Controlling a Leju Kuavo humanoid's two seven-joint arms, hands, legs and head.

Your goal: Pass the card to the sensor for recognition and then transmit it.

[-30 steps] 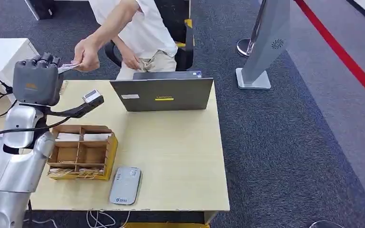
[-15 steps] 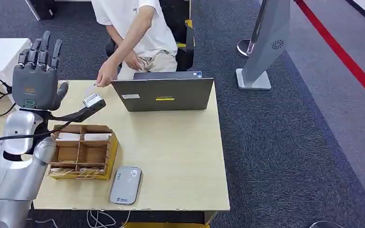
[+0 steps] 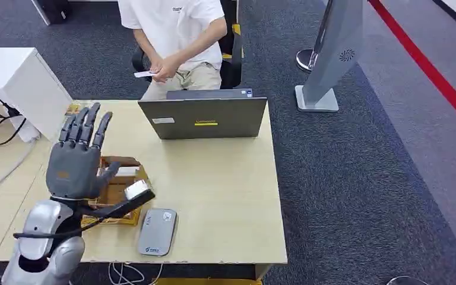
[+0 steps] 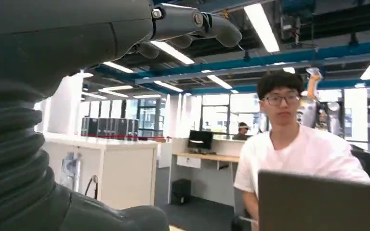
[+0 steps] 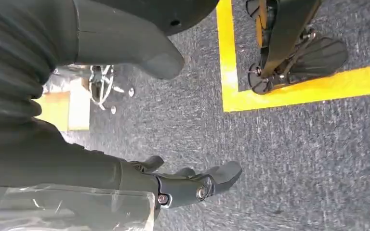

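The white card (image 3: 144, 74) is in the hands of a person (image 3: 178, 35) seated behind the laptop, held at lap height. My left hand (image 3: 74, 163) is raised above the left part of the table, fingers spread and straight, holding nothing. In the left wrist view my left hand (image 4: 53, 72) points toward the person (image 4: 298, 149). The grey card sensor (image 3: 156, 231) lies flat near the table's front edge, just right of my left hand. My right hand (image 5: 101, 168) hangs over the carpet, its fingers (image 5: 197, 185) loosely extended and holding nothing.
A wooden compartment box (image 3: 116, 191) with cards sits under my left hand. A closed-angle grey laptop (image 3: 202, 119) stands at the far edge of the wooden table (image 3: 225, 196). A white cabinet (image 3: 12, 74) and cables are at the left; a grey stand (image 3: 332, 53) is on the carpet to the right.
The person took the card from my left hand and drew it back to their lap. My left hand opened, then moved back and down over the wooden box.
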